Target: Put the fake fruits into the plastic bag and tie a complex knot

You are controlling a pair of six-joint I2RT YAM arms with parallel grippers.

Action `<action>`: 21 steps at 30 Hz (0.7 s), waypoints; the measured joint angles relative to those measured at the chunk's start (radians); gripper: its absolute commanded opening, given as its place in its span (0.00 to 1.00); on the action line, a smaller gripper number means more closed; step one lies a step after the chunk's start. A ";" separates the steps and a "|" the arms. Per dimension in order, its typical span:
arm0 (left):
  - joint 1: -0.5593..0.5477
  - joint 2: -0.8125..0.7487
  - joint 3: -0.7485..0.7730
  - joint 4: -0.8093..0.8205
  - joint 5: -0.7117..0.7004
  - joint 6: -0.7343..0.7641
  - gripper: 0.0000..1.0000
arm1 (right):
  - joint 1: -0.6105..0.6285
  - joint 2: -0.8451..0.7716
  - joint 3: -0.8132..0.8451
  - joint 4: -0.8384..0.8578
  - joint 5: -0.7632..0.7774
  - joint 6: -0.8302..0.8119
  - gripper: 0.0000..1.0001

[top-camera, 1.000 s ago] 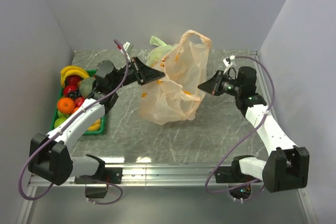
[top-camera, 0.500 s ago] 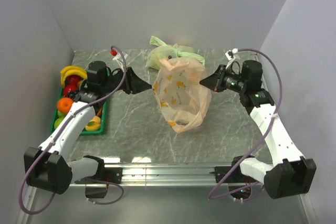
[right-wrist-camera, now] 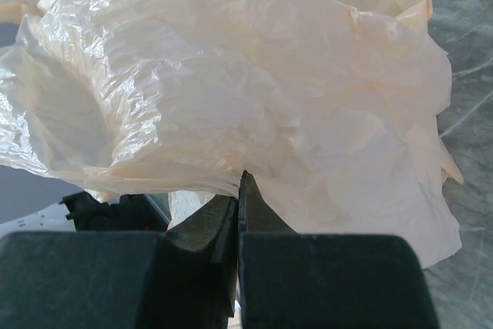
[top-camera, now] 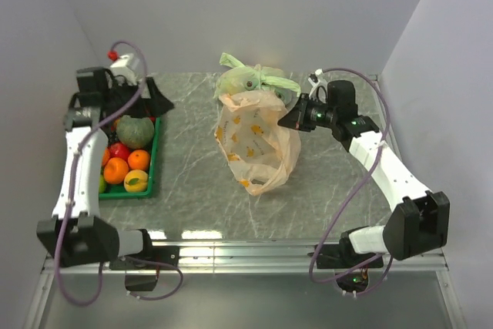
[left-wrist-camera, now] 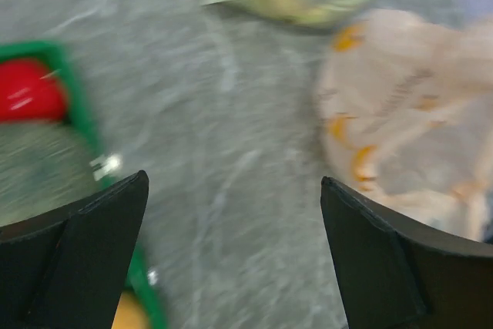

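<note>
Right gripper (right-wrist-camera: 240, 181) of mine clamped on the plastic bag (top-camera: 253, 140) near its top, my left gripper (left-wrist-camera: 235, 190) spread wide (holding nothing) above the green tray (top-camera: 128, 194) of fake fruits (top-camera: 139, 159)

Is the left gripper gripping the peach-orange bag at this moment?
No: in the left wrist view the left gripper stands wide open and empty, with the plastic bag off to one side, untouched.

Green tray (top-camera: 129, 194), dark melon (top-camera: 135, 132), pale green bag (top-camera: 246, 78)

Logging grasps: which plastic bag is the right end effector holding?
The peach-orange bag with banana prints, pinched in the right end effector; the pale green bag lies free behind.
</note>
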 measured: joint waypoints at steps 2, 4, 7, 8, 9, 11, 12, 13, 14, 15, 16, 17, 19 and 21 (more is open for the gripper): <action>0.121 0.084 0.072 -0.098 -0.018 0.083 0.99 | 0.005 0.023 0.002 0.004 0.009 0.020 0.00; 0.213 0.134 0.125 -0.198 -0.017 0.175 0.99 | 0.013 0.039 0.002 0.005 0.016 0.038 0.00; 0.338 0.189 0.241 -0.418 -0.009 0.411 0.93 | 0.023 0.046 0.002 0.008 0.024 0.050 0.00; 0.359 0.190 0.260 -0.466 -0.013 0.477 0.92 | 0.025 0.046 0.002 0.010 0.026 0.050 0.00; 0.374 0.178 0.267 -0.515 -0.018 0.558 0.91 | 0.027 0.045 0.002 0.012 0.027 0.049 0.00; 0.385 0.129 0.233 -0.568 -0.052 0.697 0.89 | 0.030 0.045 0.000 0.013 0.031 0.046 0.00; 0.387 0.090 0.191 -0.581 -0.071 0.765 0.89 | 0.032 0.045 -0.001 0.014 0.033 0.043 0.00; 0.388 0.037 0.134 -0.613 -0.094 0.840 0.90 | 0.034 0.045 -0.002 0.012 0.034 0.040 0.00; 0.388 -0.005 0.084 -0.632 -0.113 0.893 0.91 | 0.035 0.045 -0.002 0.009 0.035 0.036 0.00; 0.388 -0.055 0.026 -0.659 -0.132 0.950 0.91 | 0.036 0.045 -0.002 0.006 0.035 0.031 0.00; 0.388 -0.085 -0.014 -0.682 -0.147 0.987 0.92 | 0.037 0.045 -0.002 0.004 0.035 0.028 0.00; 0.388 -0.109 -0.053 -0.702 -0.160 1.022 0.91 | 0.039 0.045 -0.002 0.002 0.035 0.023 0.00; 0.388 -0.121 -0.101 -0.731 -0.179 1.056 0.90 | 0.041 0.045 -0.002 -0.003 0.035 0.018 0.00; 0.388 -0.098 -0.125 -0.729 -0.190 1.062 0.89 | 0.043 0.045 -0.002 -0.003 0.034 0.016 0.00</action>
